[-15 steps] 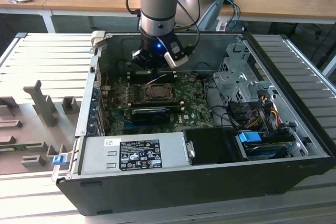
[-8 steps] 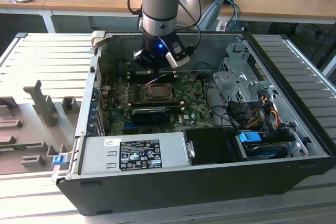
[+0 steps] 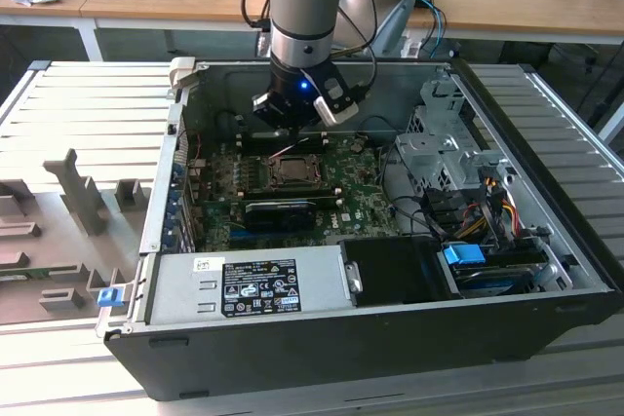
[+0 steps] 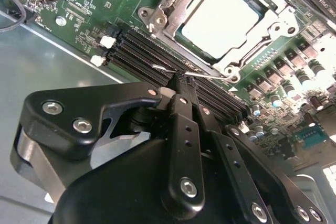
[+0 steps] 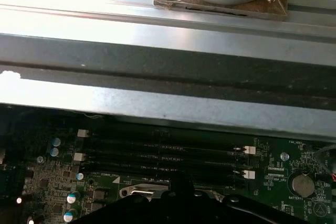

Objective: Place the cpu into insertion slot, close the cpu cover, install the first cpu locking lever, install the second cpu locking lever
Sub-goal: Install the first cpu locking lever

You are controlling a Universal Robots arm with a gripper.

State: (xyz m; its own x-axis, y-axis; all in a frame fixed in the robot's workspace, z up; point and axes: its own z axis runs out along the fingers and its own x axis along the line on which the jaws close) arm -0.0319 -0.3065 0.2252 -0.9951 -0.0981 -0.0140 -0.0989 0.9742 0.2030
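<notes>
- The gripper hangs low inside the open computer case, above the green motherboard, just beside the insertion slot.
- In the second wrist view its black fingers are pressed together at the tip, with no gap between them.
- The tip meets a thin silver locking lever that runs along the socket's edge over the black memory slots. I cannot tell whether the wire is actually pinched.
- The cpu lies flat in the socket, pale face up, and the cpu cover is folded down around it.
- A white-and-black printed label sits on the grey power supply; its text is too small to read.
- Fine white lettering marks the board near the coin cell, also illegible.
</notes>
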